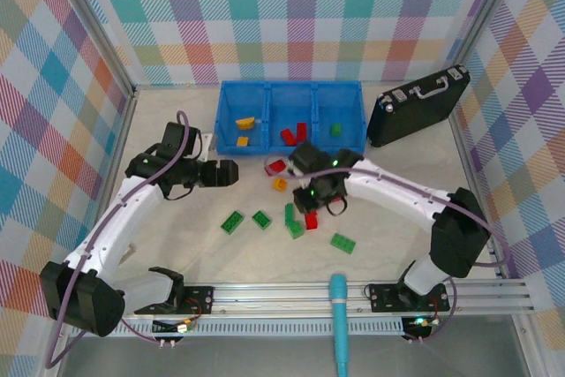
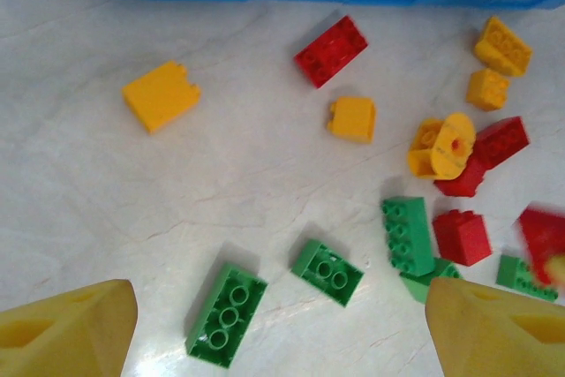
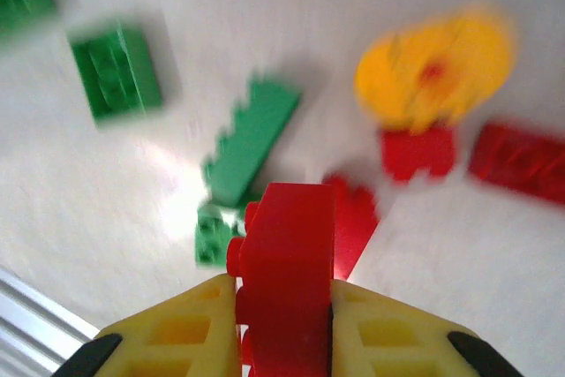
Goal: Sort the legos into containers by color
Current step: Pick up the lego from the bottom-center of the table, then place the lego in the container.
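While the left end effector (image 2: pixel 281 331) hangs wide over loose legos (image 2: pixel 227 313), the right end effector (image 3: pixel 284 328) pinches a red brick (image 3: pixel 287 249).

Table (image 1: pixel 265 258): near strip along the rail bare, free passage there. Centre crowded: loose legos (image 1: pixel 232 222) scattered just before the blue bin (image 1: pixel 265 86), small gaps between them. Right arm (image 1: pixel 397 196) lies across centre-right. Black case (image 1: pixel 417 108) stands just beside the bin's right end, closing the far right corner.
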### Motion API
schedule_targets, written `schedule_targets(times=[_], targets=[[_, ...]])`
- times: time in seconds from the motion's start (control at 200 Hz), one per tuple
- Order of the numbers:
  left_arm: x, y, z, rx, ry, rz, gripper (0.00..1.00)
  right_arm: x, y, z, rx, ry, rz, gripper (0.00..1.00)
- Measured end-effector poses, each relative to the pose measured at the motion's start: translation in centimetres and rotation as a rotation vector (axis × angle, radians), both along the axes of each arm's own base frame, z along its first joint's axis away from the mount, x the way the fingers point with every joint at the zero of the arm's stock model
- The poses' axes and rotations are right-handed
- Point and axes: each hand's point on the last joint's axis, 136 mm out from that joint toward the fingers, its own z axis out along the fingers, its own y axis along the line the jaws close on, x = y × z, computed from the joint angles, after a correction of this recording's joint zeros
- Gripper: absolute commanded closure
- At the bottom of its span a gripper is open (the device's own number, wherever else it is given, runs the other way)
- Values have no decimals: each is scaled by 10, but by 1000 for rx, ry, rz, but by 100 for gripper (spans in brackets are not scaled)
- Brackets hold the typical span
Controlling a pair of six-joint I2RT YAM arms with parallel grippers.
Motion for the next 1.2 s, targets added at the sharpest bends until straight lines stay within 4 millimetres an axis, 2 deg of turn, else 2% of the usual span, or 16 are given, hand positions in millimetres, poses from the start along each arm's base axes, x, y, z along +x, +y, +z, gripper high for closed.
schedule_targets(times=[0.17, 0.25, 0.325, 0.5, 0.775, 0.97, 1.2], targets=[[-8, 7, -13, 32, 30, 15, 15, 75, 1, 61, 64, -188, -33, 73], [-9, 8, -18, 38, 40, 17, 15, 112, 4, 75, 43, -270, -32, 73], [-11, 10, -22, 50, 49, 22, 15, 140, 9, 79, 17, -323, -19, 73], [-9, 17, -27, 84, 51, 43, 15, 188, 28, 68, -35, -388, 44, 73], [-4, 24, -47, 134, 118, 93, 15, 240, 47, 47, -55, -446, 91, 73], [3, 29, -50, 148, 124, 151, 15, 271, 40, 16, -77, -444, 74, 71], [22, 33, -63, 171, 140, 232, 14, 291, 34, -18, -104, -421, 74, 68]])
